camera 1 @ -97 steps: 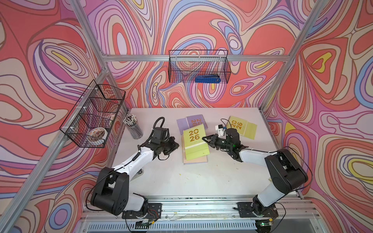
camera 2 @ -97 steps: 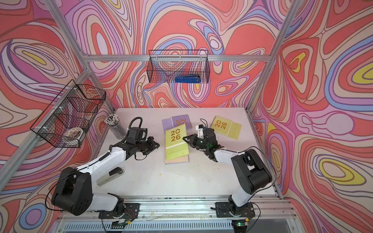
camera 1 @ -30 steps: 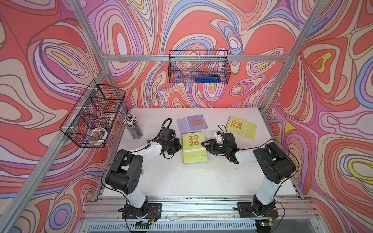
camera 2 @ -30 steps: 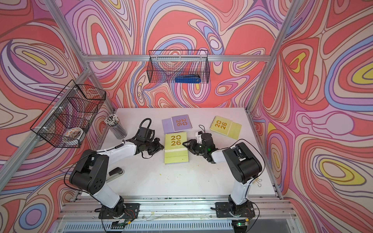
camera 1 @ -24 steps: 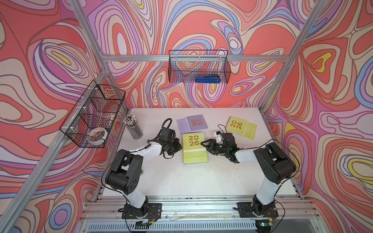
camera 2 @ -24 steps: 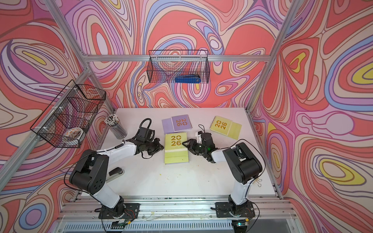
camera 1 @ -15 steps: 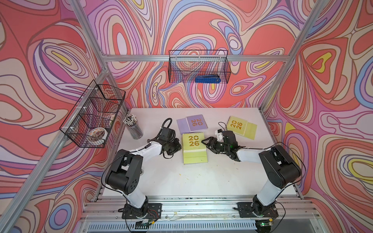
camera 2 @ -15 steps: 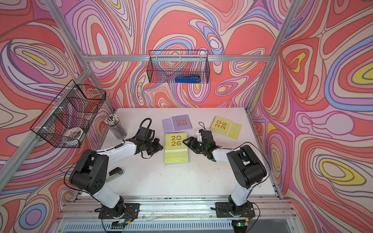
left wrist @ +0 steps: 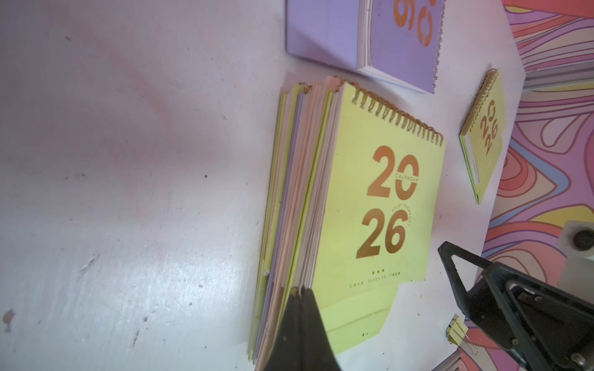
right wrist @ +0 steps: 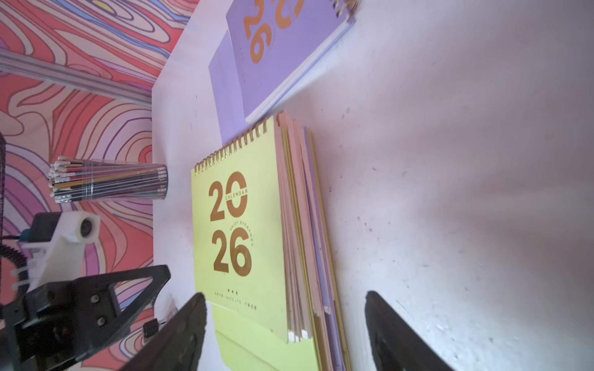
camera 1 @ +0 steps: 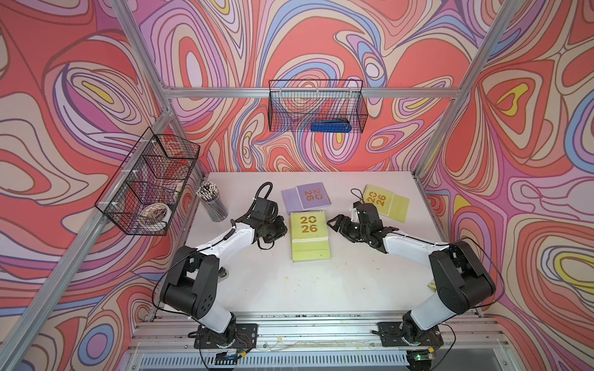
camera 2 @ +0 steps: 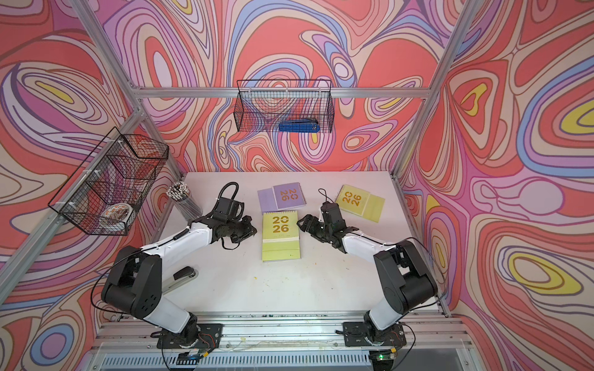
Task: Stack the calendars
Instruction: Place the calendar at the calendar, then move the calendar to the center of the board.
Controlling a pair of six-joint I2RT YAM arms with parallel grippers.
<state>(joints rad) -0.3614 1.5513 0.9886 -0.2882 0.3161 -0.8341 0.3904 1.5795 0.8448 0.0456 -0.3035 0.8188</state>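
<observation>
**Squarely between two claws: the calendar stack at mid-table**

Nearest the arm bases, the white table (camera 1: 289,289) shows scuffs and crumbs, with a stapler by the left arm and a yellow clip by the right. Farther in lies the stack (camera 1: 309,236) of calendars, flat, with a yellow-green "2026" cover on top and its spiral edge pointing at the back wall. The wrist views show peach, lilac and yellow-green layers under that cover (left wrist: 369,208), their edges slightly fanned.

The left claw (camera 1: 282,228) sits just beside the stack's left edge, clenched with nothing in it. In its own wrist view the two tips (left wrist: 299,290) meet in front of the stack's side; whether they touch the paper I cannot tell. The right claw (camera 1: 335,224) faces the opposite edge, spread wide and holding nothing. From its wrist camera the stack's near corner shows between the two fingers (right wrist: 193,321).

Just beyond the stack's spiral edge lies a lilac calendar (camera 1: 310,196), skewed. Farther to the right, behind the right claw, a yellow-green calendar (camera 1: 384,202) lies alone. A pencil cup (camera 1: 212,205) stands at the far left, and a wire basket (camera 1: 316,106) holding a blue stapler (camera 1: 331,126) hangs on the back wall.
</observation>
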